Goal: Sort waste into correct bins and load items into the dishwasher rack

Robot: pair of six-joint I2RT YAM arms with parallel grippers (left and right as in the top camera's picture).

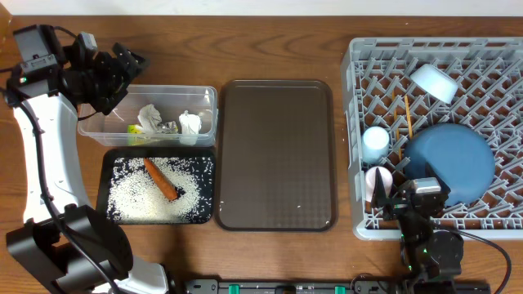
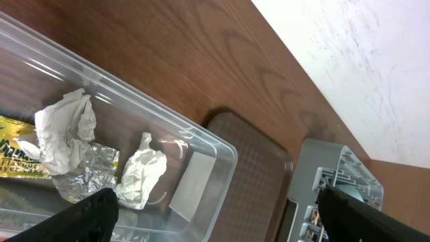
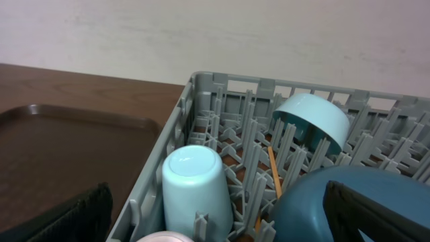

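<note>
The grey dishwasher rack on the right holds a dark-blue plate, a light-blue cup, a pinkish cup, a light-blue bowl and chopsticks. My right gripper hovers open over the rack's front edge, above the cup and plate. The clear tub holds crumpled napkins and the yellow-green wrapper. The black tray holds rice and the carrot. My left gripper is open and empty over the tub's back left corner.
A large dark brown serving tray lies between the bins and the rack. The rack's wall rises beside that tray. Bare wooden table runs along the back.
</note>
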